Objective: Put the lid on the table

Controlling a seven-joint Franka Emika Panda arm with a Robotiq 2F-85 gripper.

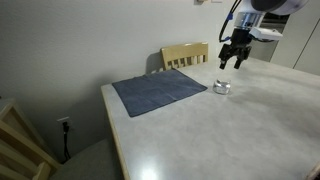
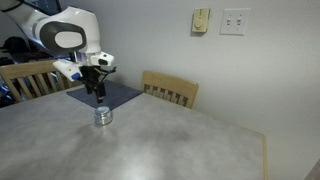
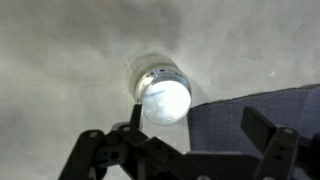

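Observation:
A small clear jar (image 1: 222,88) stands on the pale table (image 1: 230,135) just beside the dark blue-grey cloth (image 1: 158,92); it also shows in an exterior view (image 2: 102,118). The round silvery lid (image 3: 166,100) sits on top of the jar. My gripper (image 1: 232,63) hangs above the jar, apart from it, and it shows too in an exterior view (image 2: 96,92). In the wrist view its open, empty fingers (image 3: 198,125) are offset from the lid toward the cloth (image 3: 255,105).
A wooden chair (image 1: 185,54) stands behind the table against the wall, and it also shows in an exterior view (image 2: 170,89). Another wooden chair (image 2: 28,78) stands at the table's far side. The table edge (image 1: 112,130) runs near the cloth.

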